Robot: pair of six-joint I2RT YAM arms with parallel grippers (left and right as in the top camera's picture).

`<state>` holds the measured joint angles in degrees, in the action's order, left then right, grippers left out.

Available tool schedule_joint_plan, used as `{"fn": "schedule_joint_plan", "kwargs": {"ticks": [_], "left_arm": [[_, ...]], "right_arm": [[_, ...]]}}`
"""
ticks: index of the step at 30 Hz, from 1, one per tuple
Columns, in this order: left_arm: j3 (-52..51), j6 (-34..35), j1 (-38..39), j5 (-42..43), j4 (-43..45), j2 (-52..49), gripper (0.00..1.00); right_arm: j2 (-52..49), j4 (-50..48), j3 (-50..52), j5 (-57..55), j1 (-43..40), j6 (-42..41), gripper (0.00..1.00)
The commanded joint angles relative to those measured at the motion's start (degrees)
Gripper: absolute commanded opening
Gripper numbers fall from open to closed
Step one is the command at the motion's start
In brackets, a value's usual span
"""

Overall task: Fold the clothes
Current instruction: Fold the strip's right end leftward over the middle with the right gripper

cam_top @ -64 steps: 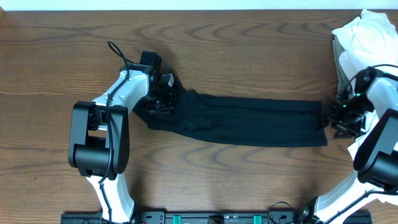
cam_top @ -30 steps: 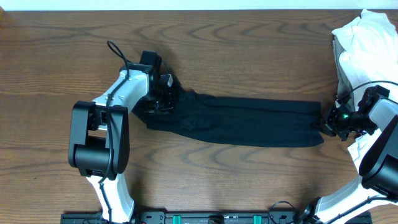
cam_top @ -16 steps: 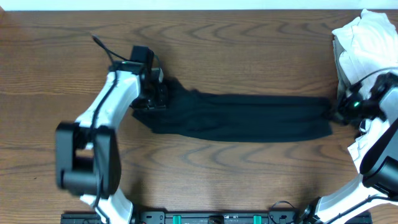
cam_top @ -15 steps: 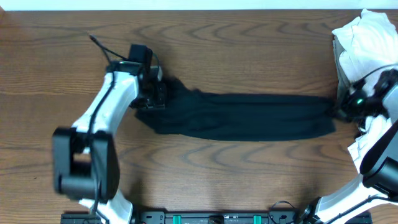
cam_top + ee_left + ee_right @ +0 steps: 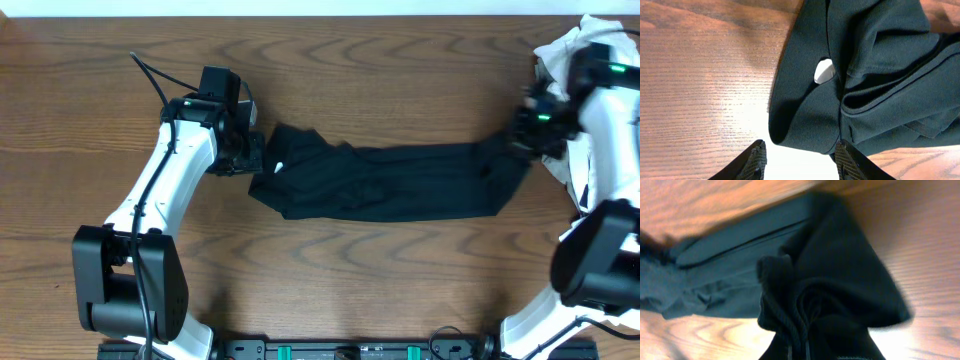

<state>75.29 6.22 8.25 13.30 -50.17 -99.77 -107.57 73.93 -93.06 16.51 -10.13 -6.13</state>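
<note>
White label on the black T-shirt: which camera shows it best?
Left wrist: the white label is large and sharp on the black T-shirt. Overhead shows only a tiny speck; the right wrist view misses it.

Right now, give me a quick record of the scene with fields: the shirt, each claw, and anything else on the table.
shirt: black T-shirt, folded into a long band across the wooden table
left claw: open, at the shirt's left end, holding nothing
right claw: shut on the shirt's right end, fabric bunched
other: white garments piled at the far right corner
</note>
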Motion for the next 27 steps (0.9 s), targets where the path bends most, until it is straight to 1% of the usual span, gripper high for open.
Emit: {"fn": "schedule_joint_plan", "kwargs": {"ticks": [1, 5, 8, 15, 16, 17, 18, 19, 21, 22, 27], "left_arm": [[0.0, 0.1, -0.2, -0.4, -0.8, -0.2, 0.47], [0.0, 0.1, -0.2, -0.4, -1.2, -0.2, 0.47], [0.0, 0.1, -0.2, -0.4, -1.5, -0.2, 0.47], [0.0, 0.1, -0.2, -0.4, -2.5, -0.2, 0.47], [0.0, 0.1, -0.2, -0.4, -2.5, -0.2, 0.47], [0.0, 0.1, -0.2, -0.4, -2.6, -0.2, 0.47], [0.0, 0.1, -0.2, -0.4, -2.6, -0.2, 0.47], [0.0, 0.1, -0.2, -0.4, -2.5, -0.2, 0.47], [0.0, 0.1, -0.2, -0.4, -2.5, -0.2, 0.47], [0.0, 0.1, -0.2, -0.4, -2.5, -0.2, 0.47], [0.0, 0.1, -0.2, -0.4, -2.5, -0.2, 0.47]], "right_arm": [[0.7, 0.1, -0.5, -5.6, 6.9, -6.3, 0.01], [0.3, -0.6, -0.2, -11.4, 15.6, -10.4, 0.01], [-0.5, -0.9, 0.3, -13.7, 20.6, -13.4, 0.01], [-4.8, -2.2, 0.3, -13.7, 27.6, -16.8, 0.02], [-5.4, -2.6, 0.3, -13.7, 28.3, -17.3, 0.05], [-6.0, -2.9, 0.3, -13.5, 28.9, -17.6, 0.11], [-6.3, -3.2, 0.3, -13.2, 29.5, -17.6, 0.2], [-6.8, -3.5, 0.3, -13.0, 30.1, -17.6, 0.26], [-6.9, -4.0, 0.3, -13.1, 31.3, -17.6, 0.45], [-6.9, -4.2, 0.3, -13.1, 31.6, -17.6, 0.49], [-6.8, -3.8, 0.3, -13.4, 30.8, -16.1, 0.49]]}}
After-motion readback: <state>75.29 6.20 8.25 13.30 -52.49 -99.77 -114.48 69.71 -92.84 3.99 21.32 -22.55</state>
